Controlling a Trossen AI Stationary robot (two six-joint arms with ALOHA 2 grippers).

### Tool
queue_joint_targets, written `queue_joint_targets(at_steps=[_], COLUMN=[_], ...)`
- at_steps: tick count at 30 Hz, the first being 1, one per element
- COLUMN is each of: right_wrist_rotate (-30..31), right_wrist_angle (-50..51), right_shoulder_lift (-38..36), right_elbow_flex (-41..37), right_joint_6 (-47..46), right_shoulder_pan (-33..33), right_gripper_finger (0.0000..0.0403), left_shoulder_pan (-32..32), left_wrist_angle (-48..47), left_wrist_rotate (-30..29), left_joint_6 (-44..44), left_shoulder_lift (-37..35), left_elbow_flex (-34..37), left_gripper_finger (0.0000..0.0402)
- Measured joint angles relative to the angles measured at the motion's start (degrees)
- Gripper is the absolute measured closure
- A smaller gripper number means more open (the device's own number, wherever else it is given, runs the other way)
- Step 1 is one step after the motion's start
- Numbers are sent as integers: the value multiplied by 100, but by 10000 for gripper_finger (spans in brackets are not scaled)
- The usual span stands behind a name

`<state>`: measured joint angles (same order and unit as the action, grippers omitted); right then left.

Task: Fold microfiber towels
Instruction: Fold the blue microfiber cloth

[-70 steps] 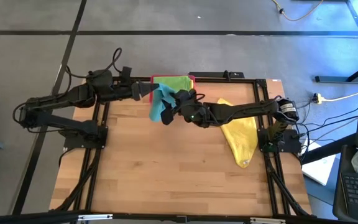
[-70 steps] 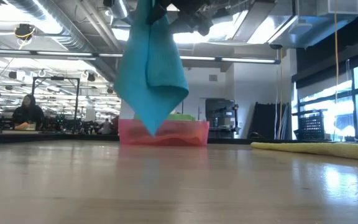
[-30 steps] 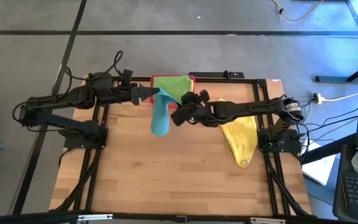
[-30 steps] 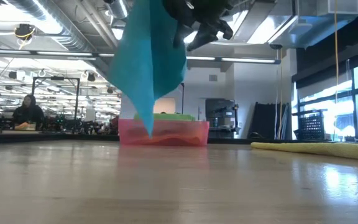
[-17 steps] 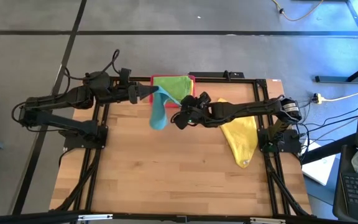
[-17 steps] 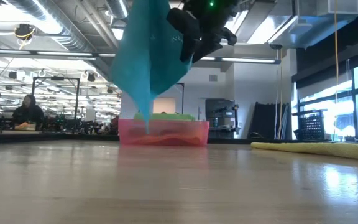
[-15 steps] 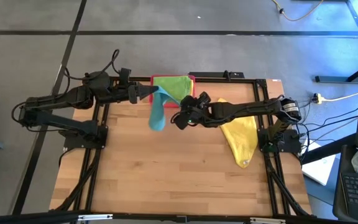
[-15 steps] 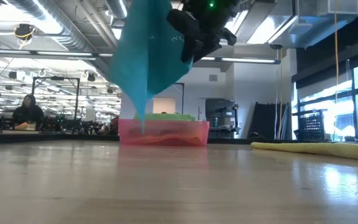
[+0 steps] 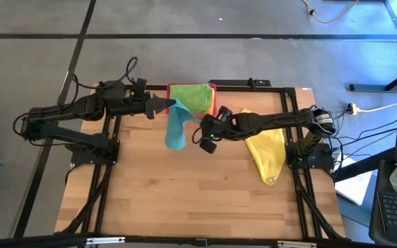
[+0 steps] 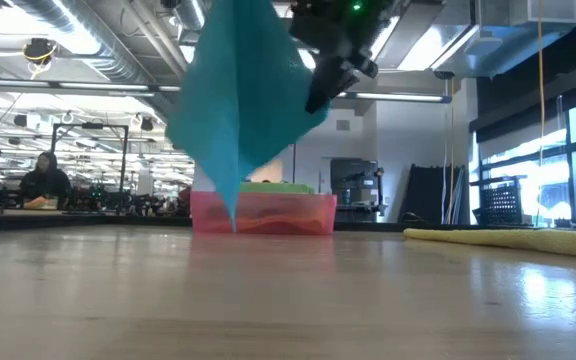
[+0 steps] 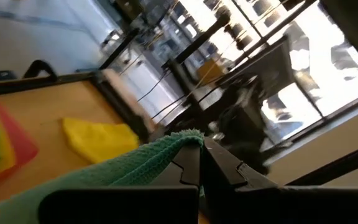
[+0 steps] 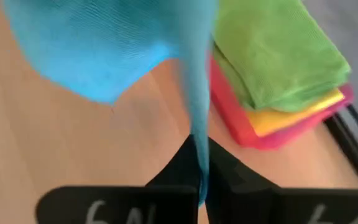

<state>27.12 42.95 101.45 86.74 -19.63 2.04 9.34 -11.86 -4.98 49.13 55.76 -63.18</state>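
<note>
**Q:** Teal cloth in the air: who has it?

**A:** Both arms. The left end effector [image 9: 165, 104] is clamped on one corner of the teal towel [image 9: 176, 129]; its wrist view shows the fingers [image 11: 188, 167] pressed together on the cloth's edge. The right end effector [image 9: 206, 142] is pinched shut on another edge, with the fabric running down between its fingers [image 12: 180, 163].

**Q:** Where does the towel sit relative to them?

**A:** It hangs between the two, above the tabletop [image 9: 185, 193]. From the low view it drapes to a point [image 10: 230, 215] in front of the pink tray [image 10: 263, 213]; whether that tip touches the wood I cannot tell.

**Q:** What lies around it?

**A:** The tray [image 9: 214, 88] stands at the far edge of the tabletop, just behind the towel, holding a folded green towel [image 9: 190, 96] on top of a yellow one [image 12: 294, 113]. Another yellow towel [image 9: 267, 155] lies crumpled near the right edge, partly under the right arm.

**Q:** Room to move?

**A:** The near half of the tabletop is bare wood. A dark frame runs along its left [image 9: 103, 172] and right edges. A person [image 10: 44, 182] sits far off in the room behind.
</note>
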Motion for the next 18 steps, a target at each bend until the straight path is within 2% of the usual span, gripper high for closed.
queue_joint_targets(at_steps=[7,13,18], right_wrist_rotate=[322,551,576], right_wrist_angle=[643,606,632], right_shoulder_lift=[-506,-874,-1321], right_elbow_flex=[2,15,20], right_joint_6=[1046,2203,2589], right_shoulder_pan=[-75,-337,-471], right_gripper_finger=[399,399,400], left_shoulder_pan=[155,512,694], left_wrist_angle=[-1139,-1306,-1329], left_wrist_rotate=[-16,-331,-249], left_joint_6=[-629,-1049,-1097], left_shoulder_lift=[-28,-1,-1], left_elbow_flex=[0,0,0], left_gripper_finger=[401,401,401])
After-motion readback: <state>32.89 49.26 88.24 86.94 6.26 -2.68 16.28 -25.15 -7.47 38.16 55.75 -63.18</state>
